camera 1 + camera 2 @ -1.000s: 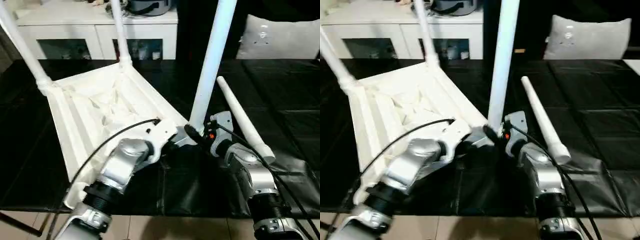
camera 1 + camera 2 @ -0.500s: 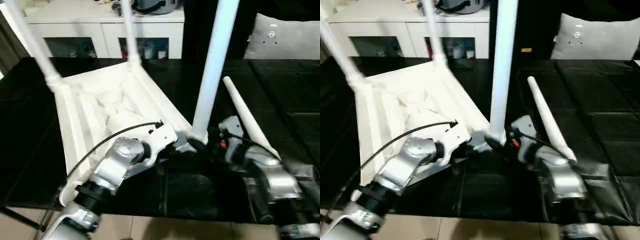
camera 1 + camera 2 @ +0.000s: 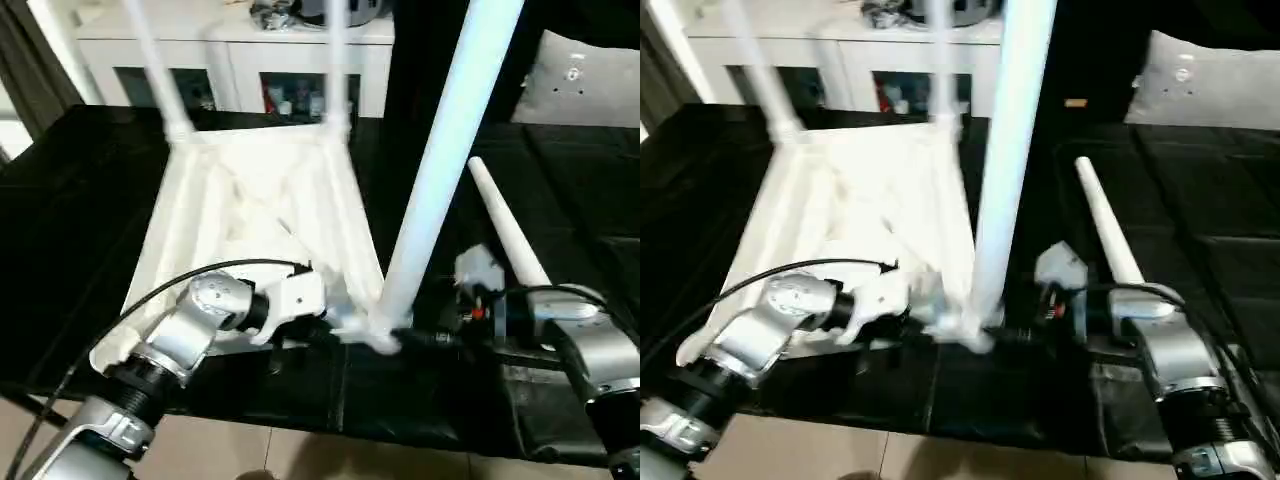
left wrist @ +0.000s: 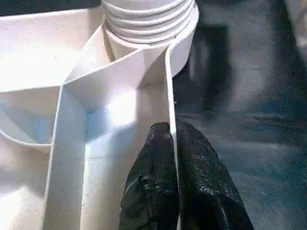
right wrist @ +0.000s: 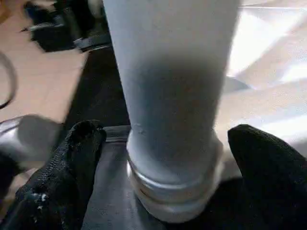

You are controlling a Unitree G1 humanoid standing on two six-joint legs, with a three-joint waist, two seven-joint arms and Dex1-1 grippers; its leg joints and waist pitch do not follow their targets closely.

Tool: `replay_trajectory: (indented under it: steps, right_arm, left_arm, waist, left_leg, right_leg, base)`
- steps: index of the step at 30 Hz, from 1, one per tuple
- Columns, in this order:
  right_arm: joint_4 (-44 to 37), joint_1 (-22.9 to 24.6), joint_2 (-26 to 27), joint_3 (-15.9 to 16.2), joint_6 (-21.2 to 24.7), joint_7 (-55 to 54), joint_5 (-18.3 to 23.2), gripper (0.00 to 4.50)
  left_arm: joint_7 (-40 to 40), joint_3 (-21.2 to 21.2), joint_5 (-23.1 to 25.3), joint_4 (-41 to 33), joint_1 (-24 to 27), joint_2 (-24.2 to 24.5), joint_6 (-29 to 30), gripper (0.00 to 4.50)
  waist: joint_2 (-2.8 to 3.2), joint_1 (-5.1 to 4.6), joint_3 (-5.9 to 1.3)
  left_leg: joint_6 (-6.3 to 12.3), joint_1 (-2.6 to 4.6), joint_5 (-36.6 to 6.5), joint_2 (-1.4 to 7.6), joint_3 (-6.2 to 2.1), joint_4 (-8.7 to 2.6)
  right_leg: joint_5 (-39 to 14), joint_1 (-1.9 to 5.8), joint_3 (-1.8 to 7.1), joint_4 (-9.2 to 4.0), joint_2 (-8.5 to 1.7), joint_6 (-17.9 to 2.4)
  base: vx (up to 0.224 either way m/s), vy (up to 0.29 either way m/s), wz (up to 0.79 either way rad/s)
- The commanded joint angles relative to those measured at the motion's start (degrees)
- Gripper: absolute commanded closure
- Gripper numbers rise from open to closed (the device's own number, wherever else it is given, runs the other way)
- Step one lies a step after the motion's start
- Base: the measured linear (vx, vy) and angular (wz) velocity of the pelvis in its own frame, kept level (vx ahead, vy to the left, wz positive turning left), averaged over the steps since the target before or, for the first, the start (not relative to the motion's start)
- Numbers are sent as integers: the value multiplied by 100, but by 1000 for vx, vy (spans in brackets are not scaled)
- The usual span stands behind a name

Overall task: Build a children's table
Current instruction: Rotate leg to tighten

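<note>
1. Left gripper (image 4: 173, 158) is closed tight on the thin side wall of the table top (image 3: 250, 220), near the corner socket (image 4: 148, 24); one black finger is inside the wall and one is outside
2. Right gripper (image 5: 163, 158) is wide open, with one finger (image 5: 72, 163) on each side of the standing leg (image 3: 440, 170); the fingers are just beside the leg, and I cannot tell if they touch it
3. In the left eye view, the white table top lies upside down on the black table (image 3: 60, 200), in the middle left of the frame, with its ribs facing up
4. The standing leg goes up from the near right corner of the table top, in the lower middle of the frame, to the top edge of the frame
5. Two more legs (image 3: 155, 70) stand at the far corners, near the top of the frame
6. One loose leg (image 3: 505, 235) lies flat on the black table at the right, near the right arm
7. A white cabinet (image 3: 240, 50) stands behind, at the top of the frame, and a grey cushion (image 3: 590, 80) is at the upper right
8. I cannot see any words or labels to read
</note>
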Motion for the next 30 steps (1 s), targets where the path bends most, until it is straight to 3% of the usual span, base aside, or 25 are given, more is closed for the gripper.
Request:
replay_trajectory:
  steps: [1, 7, 13, 15, 20, 23, 25, 26, 28, 29, 30]
  right_arm:
    - [-58, -77, -21, 111, -41, 163, 29, 38]
    - [-12, -80, 53, 262, 23, 239, -13, 97]
    - [-33, -26, 24, 313, 150, 304, 26, 135]
    - [-64, 43, 71, 294, 229, 252, 96, 168]
    - [-97, 117, 368, 166, 494, -312, 118, 180]
    - [2, 62, 711, 40, 665, -1097, -18, 186]
    - [65, 20, 1007, -67, 727, -1647, -60, 188]
    - [74, 15, 1043, -80, 733, -1711, -64, 188]
    - [305, -67, 1563, -203, 767, -2794, -306, 188]
    - [305, -67, 1563, -203, 767, -2794, -306, 188]
    - [408, -98, 1690, -236, 774, -3124, -395, 188]
  left_arm:
    - [-392, -480, 133, 94, 28, -2, -104, 450]
    - [-415, -502, 134, 155, -3, -51, -178, 450]
    - [-458, -464, 121, 207, 22, -28, -198, 450]
    - [-388, -391, 56, 191, 71, -41, -85, 450]
    - [-41, -98, -195, -64, 265, -175, 432, 450]
    - [315, 53, -229, -291, 396, -278, 847, 450]
    - [670, 143, -184, -463, 468, -398, 1168, 450]
    - [726, 159, -179, -481, 473, -423, 1217, 450]
    - [1611, 429, -99, -721, 503, -907, 1936, 450]
    - [1611, 429, -99, -721, 503, -907, 1936, 450]
    - [1804, 471, -64, -744, 488, -1030, 2077, 450]
  waist:
    - [-92, -25, -293]
    - [-109, 36, -308]
    - [-105, 32, -309]
    - [-85, 39, -313]
    - [-82, 16, -300]
    - [-83, -59, -248]
    - [-86, -194, -214]
    - [-86, -225, -206]
    - [-99, -352, -201]
    - [-97, -390, -198]
    - [-140, -445, -193]
  left_leg:
    - [565, 15, -657, 401, -106, -366]
    - [494, 10, -578, 395, -107, -359]
    - [502, 0, -558, 387, -111, -355]
    - [496, 3, -548, 384, -111, -351]
    - [450, 0, -641, 388, -110, -367]
    - [299, 9, -995, 372, -122, -417]
    - [135, -6, -1216, 359, -161, -468]
    - [113, 8, -1317, 343, -162, -470]
    - [47, -11, -1396, 346, -186, -484]
    - [26, -4, -1448, 341, -183, -480]
    - [46, 10, -1516, 308, -182, -461]
  right_leg:
    - [-1032, 248, 311, -376, -545, -1273]
    - [-918, 259, 320, -352, -553, -1258]
    - [-918, 267, 311, -354, -545, -1231]
    - [-905, 265, 311, -349, -541, -1239]
    - [-1019, 260, 303, -371, -544, -1256]
    - [-1879, 260, 304, -460, -562, -1050]
    - [-2368, 258, 291, -507, -559, -907]
    - [-2553, 242, 283, -539, -553, -850]
    - [-2699, 252, 284, -548, -564, -774]
    - [-2733, 232, 279, -553, -548, -773]
    - [-2925, 223, 271, -595, -554, -717]
  base:
    - [0, 0, 0]
    - [0, 0, 0]
    - [0, 0, 0]
    - [0, 0, 0]
    - [0, 0, 0]
    - [0, 0, 0]
    - [0, 0, 0]
    - [0, 0, 0]
    - [0, 0, 0]
    - [0, 0, 0]
    - [0, 0, 0]
